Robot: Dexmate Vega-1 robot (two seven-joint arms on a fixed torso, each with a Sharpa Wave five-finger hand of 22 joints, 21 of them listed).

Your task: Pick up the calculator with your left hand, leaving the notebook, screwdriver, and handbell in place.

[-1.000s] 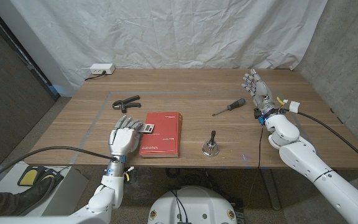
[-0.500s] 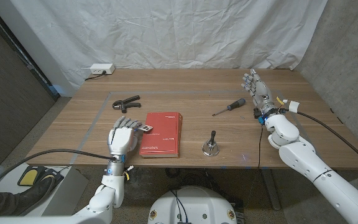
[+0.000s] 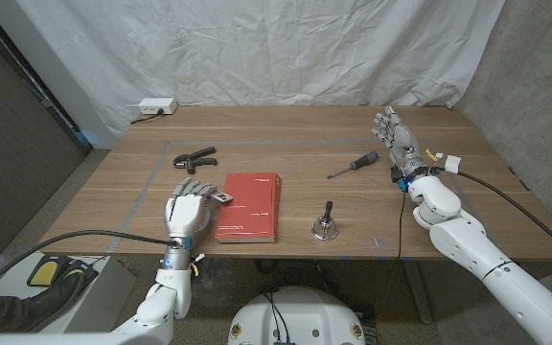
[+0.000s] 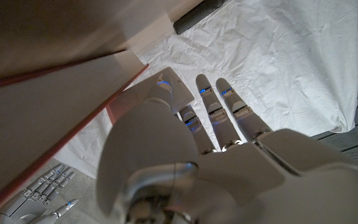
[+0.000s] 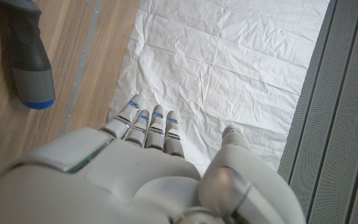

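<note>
Left hand (image 3: 189,210) stands at the near-left part of the worktop (image 3: 286,129), fingers up and slightly apart, back toward the head camera. It has hold of the calculator, between thumb and fingers. Judgement: the grasp is already made.

Calculator (image 3: 224,197) is held between the left hand's thumb and fingers, on the side toward the notebook (image 3: 249,206). Only a pale end with dark squares shows; the hand covers the rest. It looks to reach partly over the red notebook's edge, but I cannot tell how much overlaps. In the left wrist view the notebook's red edge and pale page block run close past the hand; the calculator shows there, between thumb and fingers.

Black clamp-like tool (image 3: 195,155) sits beyond the left hand, well apart. White power strip (image 3: 155,106) is at the far edge, by the cloth backdrop.

Handbell (image 3: 326,222) stands upright past the notebook, apart from it. Screwdriver (image 3: 355,164) lies beyond the bell, nearer the right hand. Judgement: both are well clear of the left hand; the notebook is the one at risk of being nudged.

Right hand (image 3: 394,132) is at the far right, fingers extended and apart, holding nothing, parked out of the way. The right wrist view shows the screwdriver's dark handle just beside it, cut off by the picture's edge.
</note>
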